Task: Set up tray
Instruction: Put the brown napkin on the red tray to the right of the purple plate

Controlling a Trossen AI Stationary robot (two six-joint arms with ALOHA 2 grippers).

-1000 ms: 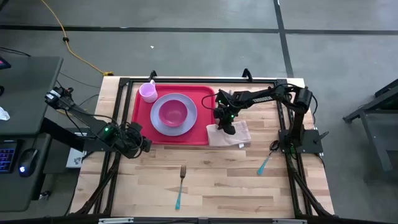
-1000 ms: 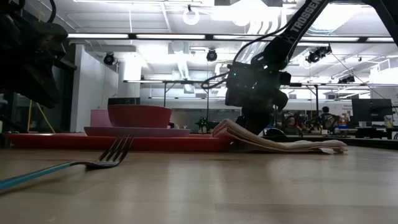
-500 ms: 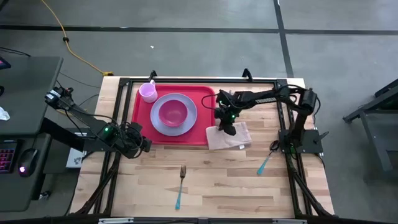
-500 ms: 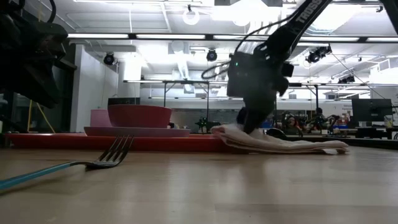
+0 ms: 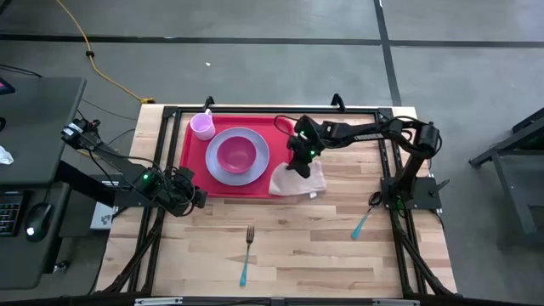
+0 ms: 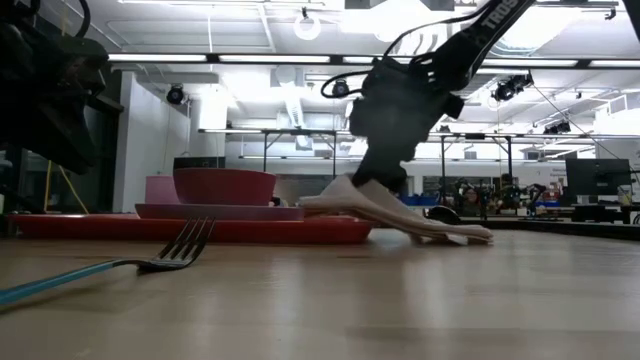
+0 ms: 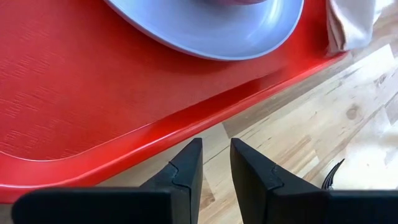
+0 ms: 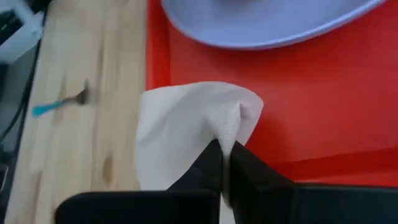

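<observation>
the step in hand looks like bringing the folded napkin onto the tray, with the cutlery not yet placed.

nearest the front edge of the desk (image 5: 323, 246), well short of the tray (image 5: 191, 161), a teal-handled fork (image 5: 246, 253) lies with its tines pointing toward the tray. a second teal-handled utensil (image 5: 363, 223) lies off to the tray's right, near the right arm's base; what kind it is cannot be told.

just off the tray's front left corner, the left gripper (image 7: 214, 168) waits above the bare wood with its fingers narrowly parted and nothing between them.

at the tray's right edge, the right gripper (image 8: 224, 163) is closed on a fold of the cream cloth napkin (image 5: 299, 179). the low view shows the pinched end raised over the tray's rim while the far end trails on the desk. judging from this, the next move calls for carrying the napkin further over the rim toward the bare red strip beside the plate, then lowering and letting go so it lies flat without sliding under the plate.

the tray is a wide red plastic rectangle with rounded corners and a low raised rim, sitting toward the back of the desk. it carries a lavender plate (image 5: 255, 166) with a pink bowl (image 5: 235, 155) on it, and a pale pink cup (image 5: 202, 126) at its far left corner.
</observation>
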